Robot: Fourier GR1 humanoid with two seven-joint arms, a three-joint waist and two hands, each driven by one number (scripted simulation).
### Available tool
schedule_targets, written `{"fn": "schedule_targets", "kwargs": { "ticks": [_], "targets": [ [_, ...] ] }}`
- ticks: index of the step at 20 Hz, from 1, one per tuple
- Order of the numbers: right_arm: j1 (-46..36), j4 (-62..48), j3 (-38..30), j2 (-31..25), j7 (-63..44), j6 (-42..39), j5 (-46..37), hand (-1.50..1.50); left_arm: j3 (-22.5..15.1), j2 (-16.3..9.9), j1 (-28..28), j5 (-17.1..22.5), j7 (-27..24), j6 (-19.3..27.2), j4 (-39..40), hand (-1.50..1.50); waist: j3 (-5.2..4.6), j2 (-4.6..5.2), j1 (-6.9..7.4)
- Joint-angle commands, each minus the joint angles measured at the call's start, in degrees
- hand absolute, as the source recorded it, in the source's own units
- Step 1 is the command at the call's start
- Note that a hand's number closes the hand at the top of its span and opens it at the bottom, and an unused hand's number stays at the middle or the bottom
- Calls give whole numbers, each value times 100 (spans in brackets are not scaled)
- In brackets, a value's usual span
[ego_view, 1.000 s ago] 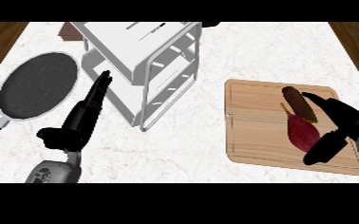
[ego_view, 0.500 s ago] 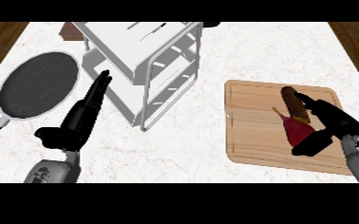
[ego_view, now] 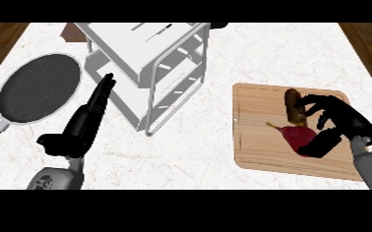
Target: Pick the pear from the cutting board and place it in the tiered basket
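A: Head view, entry one. Where is the pear?

B: The pear (ego_view: 296,135) is dark red and lies on the wooden cutting board (ego_view: 256,128), toward the board's right half. Its stem points left. A brown elongated item (ego_view: 293,104) lies just above it on the same board.

A: Right hand?

B: The right hand (ego_view: 335,123) sits over the pear's right side. Its fingers (ego_view: 314,101) are curled above the fruit and the thumb (ego_view: 320,146) is at the pear's lower right edge. The pear is between them; whether the grip is closed on it, I cannot tell.

A: Left hand?

B: The left hand (ego_view: 87,123) is at the lower left, fingers straight and held together, pointing up toward the tiered basket (ego_view: 156,64). It holds nothing.

A: Basket position?

B: White wire, standing at top centre of the marble counter (ego_view: 210,162), well apart from the board. A dark round pan (ego_view: 38,87) lies at the left, beside the left hand.
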State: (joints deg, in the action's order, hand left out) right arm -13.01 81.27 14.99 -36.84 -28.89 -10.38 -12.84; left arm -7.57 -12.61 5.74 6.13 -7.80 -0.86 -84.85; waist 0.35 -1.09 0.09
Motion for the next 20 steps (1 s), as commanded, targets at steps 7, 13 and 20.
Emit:
{"fn": "schedule_targets", "kwargs": {
  "ticks": [7, 13, 20],
  "targets": [
    [196, 734, 115, 375, -925, 596, -773, 150, -180, 235, -416, -120, 297, 31, 231, 0, -44, 76, -76],
    [813, 1585, 865, 727, -3098, 1480, -2422, 150, 194, -58, -525, 42, 347, -22, 216, 0, -118, -74, -518],
    [470, 3512, 1261, 1951, -4194, 2363, -3886, 150, 123, 54, -614, 22, 282, -3, 93, 0, -87, -60, -486]
  ]
}}
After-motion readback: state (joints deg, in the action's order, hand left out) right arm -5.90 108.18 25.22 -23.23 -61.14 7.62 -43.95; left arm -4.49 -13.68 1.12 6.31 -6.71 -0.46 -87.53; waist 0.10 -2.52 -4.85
